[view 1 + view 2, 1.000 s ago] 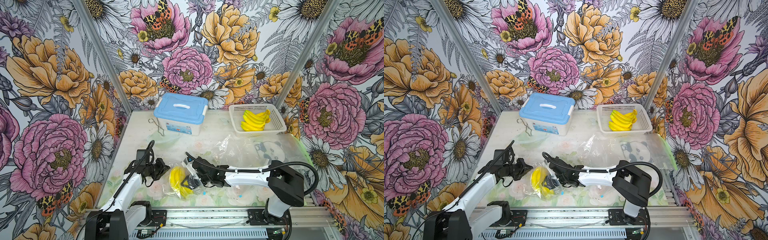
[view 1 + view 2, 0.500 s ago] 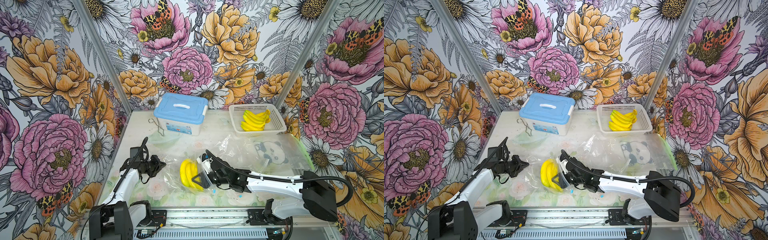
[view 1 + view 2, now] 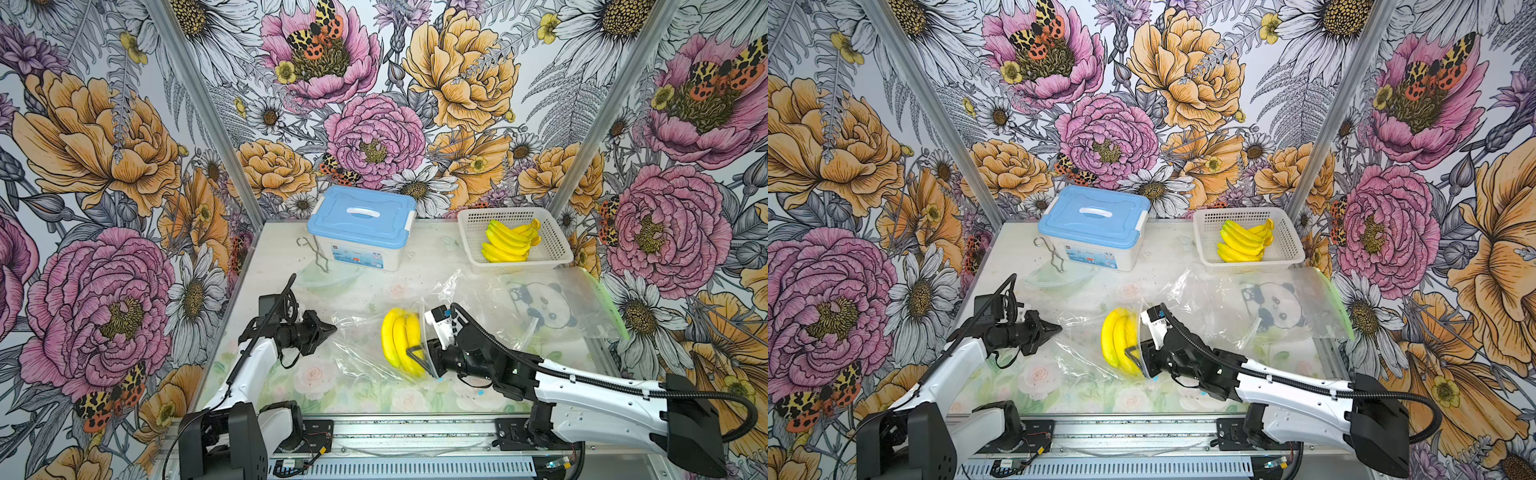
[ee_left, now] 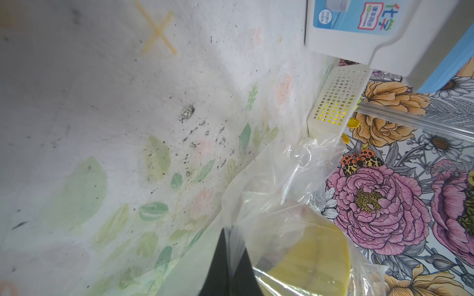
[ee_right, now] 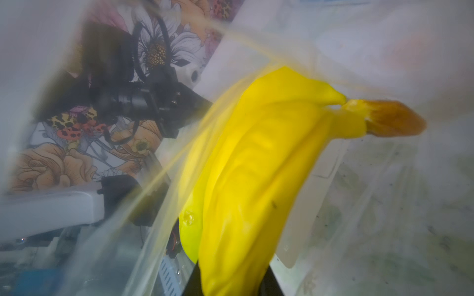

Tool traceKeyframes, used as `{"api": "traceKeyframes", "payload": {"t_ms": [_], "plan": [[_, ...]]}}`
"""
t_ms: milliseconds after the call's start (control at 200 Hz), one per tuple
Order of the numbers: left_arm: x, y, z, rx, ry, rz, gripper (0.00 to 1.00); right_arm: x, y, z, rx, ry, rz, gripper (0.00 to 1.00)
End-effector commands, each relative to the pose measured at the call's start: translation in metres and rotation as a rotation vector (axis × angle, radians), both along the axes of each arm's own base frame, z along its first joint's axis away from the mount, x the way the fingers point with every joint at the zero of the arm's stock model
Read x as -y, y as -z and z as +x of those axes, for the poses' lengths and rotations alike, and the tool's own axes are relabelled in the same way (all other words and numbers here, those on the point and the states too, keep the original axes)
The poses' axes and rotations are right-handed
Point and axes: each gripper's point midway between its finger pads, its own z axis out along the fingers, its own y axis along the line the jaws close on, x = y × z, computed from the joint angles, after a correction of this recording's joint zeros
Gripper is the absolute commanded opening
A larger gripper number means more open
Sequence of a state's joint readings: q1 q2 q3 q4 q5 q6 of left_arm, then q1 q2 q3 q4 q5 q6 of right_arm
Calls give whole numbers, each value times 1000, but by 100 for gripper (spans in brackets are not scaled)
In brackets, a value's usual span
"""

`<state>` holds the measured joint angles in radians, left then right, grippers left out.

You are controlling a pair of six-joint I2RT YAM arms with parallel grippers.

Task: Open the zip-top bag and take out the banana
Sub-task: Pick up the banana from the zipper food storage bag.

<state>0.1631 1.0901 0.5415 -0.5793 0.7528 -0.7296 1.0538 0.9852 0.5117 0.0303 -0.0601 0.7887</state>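
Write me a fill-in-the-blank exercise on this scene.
The right pincer grips a yellow ____. The left pincer is shut on the clear zip-top ____. The box at the back has a ____ lid.
Missing words: banana; bag; blue.

Clear, crinkled plastic forms the bag (image 3: 360, 353); the banana (image 3: 397, 337) looks smooth and glossy.

Both top views look down on our whole table (image 3: 374, 291) from the front, wrist views close in, sharing the zip-top bag (image 4: 269, 210).
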Motion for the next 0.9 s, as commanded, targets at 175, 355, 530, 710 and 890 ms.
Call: {"api": "traceKeyframes", "payload": {"t_ms": [175, 355, 530, 710, 890], "plan": [[-37, 6, 17, 31, -119, 146, 0, 52, -27, 30, 150, 247, 36, 8], [-36, 7, 16, 22, -124, 134, 0, 58, -23, 32, 147, 281, 26, 7], [-34, 11, 12, 14, -126, 131, 0, 68, -39, 52, 249, 376, -25, 7], [-34, 12, 12, 13, -129, 135, 0, 103, -83, 87, 401, 539, -69, 9], [-33, 13, 12, 9, -131, 128, 0, 141, -111, 127, 402, 612, -44, 10]]}}
